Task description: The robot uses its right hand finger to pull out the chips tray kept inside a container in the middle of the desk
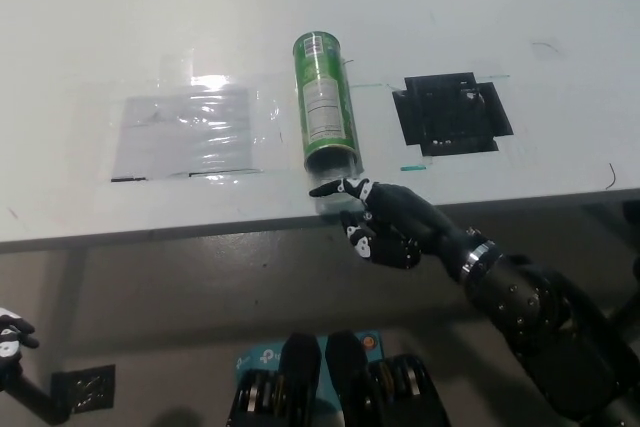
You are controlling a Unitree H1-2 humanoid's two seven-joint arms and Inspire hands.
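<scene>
The black right hand (383, 223) reaches in from the lower right and sits at the near edge of the desk, right at the open mouth of the can. One finger (328, 188) is stretched out and points left across the front of the opening, its tip at the rim, while the other fingers are curled under toward the palm. It grips nothing, and whether the fingertip actually touches the tray cannot be told.

From the largest thing down: the wide white desk (150, 27) fills the upper part of the view, its front edge running across the middle. On its left part lies a flat sheet of clear, shiny plastic film (185, 129) over a greyish patch, catching a bright glare at its top. To the right, well apart from the hand, is a flat black square mat (452, 112) (its outline is a little ragged).

The green cylindrical chips container (324, 107) lies on its side in the middle of the desk, closed end away from the robot, white label facing up, open end toward the near edge. The clear plastic chips tray (333, 199) shows at that mouth, well out of the can.

The black left hand (12, 339) rests low at the far lower-left corner, only partly in view, so its fingers cannot be judged.
</scene>
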